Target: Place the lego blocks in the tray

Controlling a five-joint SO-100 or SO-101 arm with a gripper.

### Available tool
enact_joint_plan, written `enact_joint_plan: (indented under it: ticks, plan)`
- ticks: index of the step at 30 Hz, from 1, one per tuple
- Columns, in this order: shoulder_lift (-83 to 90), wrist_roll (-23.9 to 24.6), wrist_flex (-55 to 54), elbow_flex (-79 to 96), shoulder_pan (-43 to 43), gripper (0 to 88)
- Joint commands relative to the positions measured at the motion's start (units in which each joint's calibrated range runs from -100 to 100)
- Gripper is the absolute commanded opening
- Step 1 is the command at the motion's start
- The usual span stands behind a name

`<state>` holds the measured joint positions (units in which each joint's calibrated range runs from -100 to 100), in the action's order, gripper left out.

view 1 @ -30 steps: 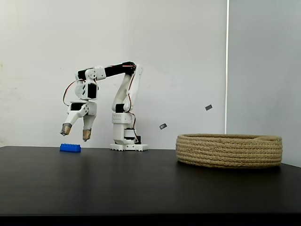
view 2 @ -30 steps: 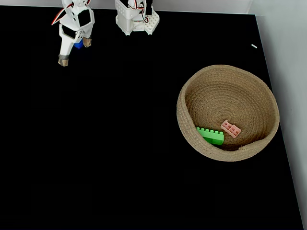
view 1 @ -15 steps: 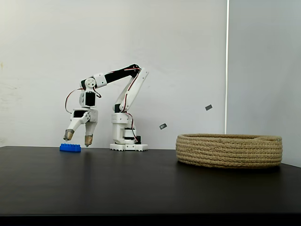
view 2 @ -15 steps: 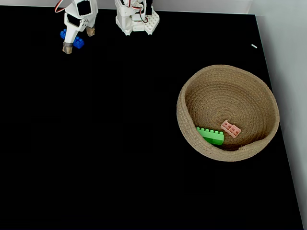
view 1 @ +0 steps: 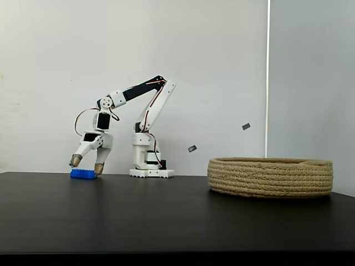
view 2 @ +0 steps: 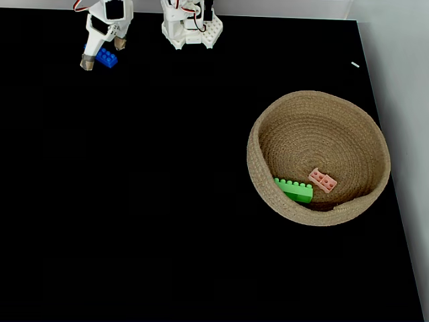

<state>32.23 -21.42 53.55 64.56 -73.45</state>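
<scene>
A blue lego block [view 1: 82,174] [view 2: 106,58] lies on the black table near its far left corner. My gripper [view 1: 86,164] [view 2: 102,54] is open and straddles it, one fingertip on each side, low over the table. The tray [view 1: 270,177] [view 2: 261,171], a round coiled-rope basket, sits at the right. Inside it, near the front wall in a fixed view, lie a long green block [view 2: 293,190] and a small pink block [view 2: 322,180].
The arm's white base [view 1: 151,172] [view 2: 190,30] stands at the back of the table, right of the blue block. A wide stretch of black tabletop separates the gripper from the basket. The table's right edge runs close to the basket.
The gripper has dropped from above the blue block down to table level, and its open fingers now stand on either side of the block. Basket contents are unchanged.
</scene>
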Motion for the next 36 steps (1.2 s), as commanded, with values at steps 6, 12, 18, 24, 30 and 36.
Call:
enact_joint_plan:
  ticks: [6,12,18,24,30,36]
  plan:
    - [0.44,-0.15,-2.45,-0.22,-0.25,26.8]
    - [0.44,-0.73,-2.87,-0.22,0.58,0.3]
    - [3.54,0.24,-2.03,-2.68,6.43,0.2]
    - [9.9,9.23,10.96,-18.55,22.5,0.1]
    - [9.13,19.39,24.46,-38.25,41.05,0.1]
    - [11.45,25.15,20.37,-41.71,61.25,0.1]
